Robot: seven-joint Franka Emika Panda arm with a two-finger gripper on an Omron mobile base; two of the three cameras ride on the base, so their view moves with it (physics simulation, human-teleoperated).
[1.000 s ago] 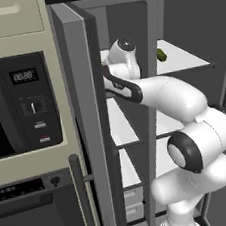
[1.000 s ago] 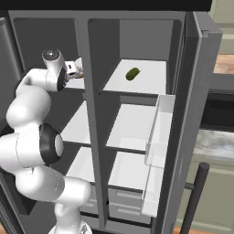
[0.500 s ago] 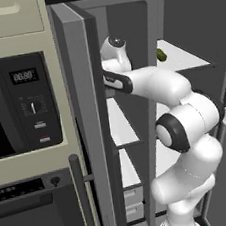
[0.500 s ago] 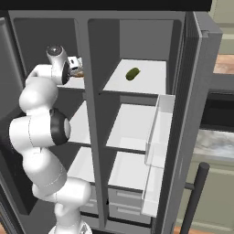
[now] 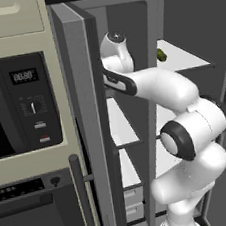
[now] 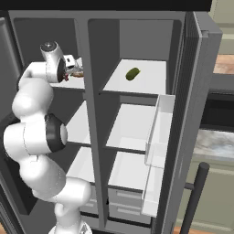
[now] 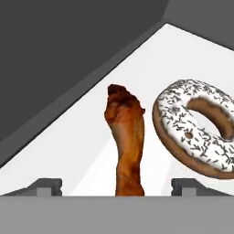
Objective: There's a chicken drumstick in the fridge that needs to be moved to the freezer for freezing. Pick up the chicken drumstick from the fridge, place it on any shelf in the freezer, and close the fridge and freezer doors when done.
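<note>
Above the white freezer shelf [image 7: 68, 151] hangs my tool [image 7: 116, 186], its jaws spread wide either side of the chicken drumstick [image 7: 125, 139] lying between them; just beside it rests a frosted, sprinkled donut [image 7: 196, 128]; beyond, the dark freezer wall [image 7: 68, 41].

The open grey unit [image 5: 85, 113] is viewed from behind the arm, left and right, looking forward and down; its white shelves [image 6: 137, 87] are shared by both views. A shelf [image 7: 91, 151] is seen very close from the hand.
</note>
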